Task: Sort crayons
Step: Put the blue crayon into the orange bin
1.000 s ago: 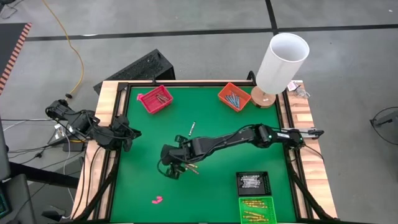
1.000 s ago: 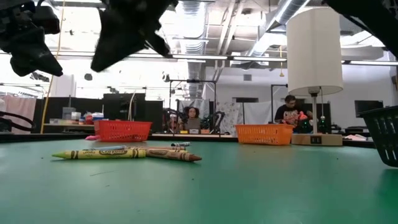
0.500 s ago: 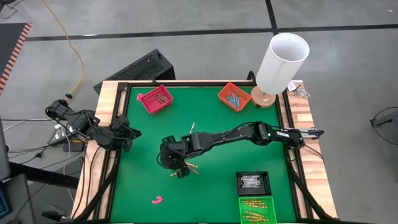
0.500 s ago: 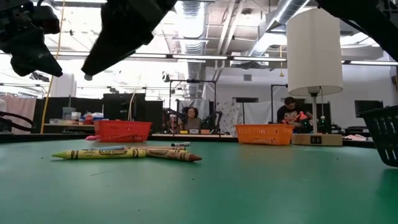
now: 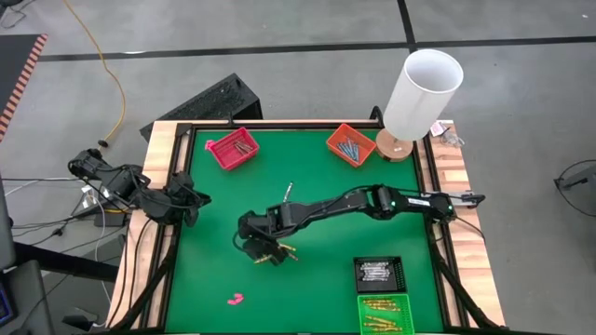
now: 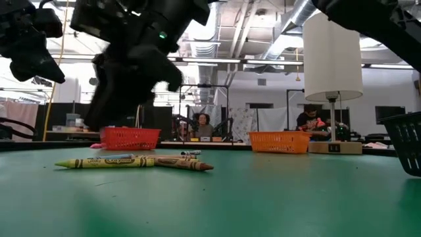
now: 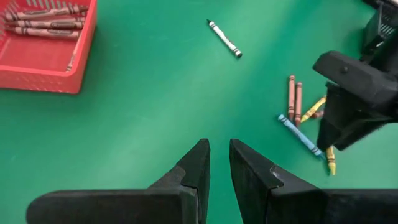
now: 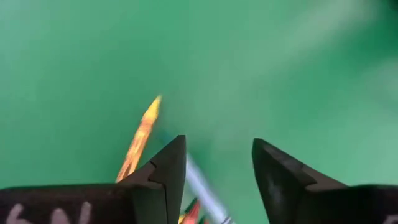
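Observation:
A small cluster of crayons (image 5: 283, 249) lies flat on the green table near its middle. In the left wrist view it shows as two reddish sticks (image 7: 294, 97), a blue one (image 7: 300, 135) and yellow ones (image 7: 329, 160). A lone white crayon (image 5: 287, 191) lies farther back. My right gripper (image 5: 261, 249) hangs open low over the cluster. In its wrist view (image 8: 217, 146) a pale blue crayon (image 8: 202, 183) lies between the fingers and a yellow-orange one (image 8: 140, 138) just outside them; I see no touch. My left gripper (image 7: 219, 146) waits at the table's left edge, its fingers a narrow gap apart.
A red tray (image 5: 233, 149) with reddish crayons and an orange tray (image 5: 349, 144) with blue ones stand at the back. A black tray (image 5: 379, 273) and a green tray (image 5: 384, 312) with yellow crayons stand at the front right. A lamp (image 5: 419, 93) stands back right, and a pink lump (image 5: 236, 300) lies front left.
My right gripper has come down toward the crayon cluster and gone a little toward the table's left edge. The crayons lie where they were.

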You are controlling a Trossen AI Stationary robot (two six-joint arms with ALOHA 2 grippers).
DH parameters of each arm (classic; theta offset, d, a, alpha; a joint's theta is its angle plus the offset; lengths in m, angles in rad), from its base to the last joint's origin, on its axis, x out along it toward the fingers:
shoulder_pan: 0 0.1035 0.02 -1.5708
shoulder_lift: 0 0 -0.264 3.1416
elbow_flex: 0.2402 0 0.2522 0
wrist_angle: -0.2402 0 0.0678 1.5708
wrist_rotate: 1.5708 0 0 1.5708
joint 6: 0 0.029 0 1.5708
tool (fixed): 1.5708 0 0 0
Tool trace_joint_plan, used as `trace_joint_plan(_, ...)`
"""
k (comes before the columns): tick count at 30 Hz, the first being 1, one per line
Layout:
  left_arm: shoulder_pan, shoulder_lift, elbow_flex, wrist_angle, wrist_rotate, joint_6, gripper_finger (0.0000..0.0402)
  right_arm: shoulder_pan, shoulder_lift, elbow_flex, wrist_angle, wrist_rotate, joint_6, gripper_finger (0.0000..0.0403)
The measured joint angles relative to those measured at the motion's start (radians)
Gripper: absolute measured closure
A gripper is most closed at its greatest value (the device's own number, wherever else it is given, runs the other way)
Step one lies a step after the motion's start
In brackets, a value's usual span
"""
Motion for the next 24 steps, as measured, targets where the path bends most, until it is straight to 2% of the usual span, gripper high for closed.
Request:
trace_joint_plan(15,0.000,0.000,0.000,-0.012,-0.026,-0.041,0.0352,0.005,0.056,0.000,-0.060,-0.004,-0.223,0.0227)
trace_joint_plan(24,0.000,0.000,0.000,-0.018,-0.027,-0.050,0.0352,0.003,0.068,0.002,-0.060,0.025,-0.229,0.0234)
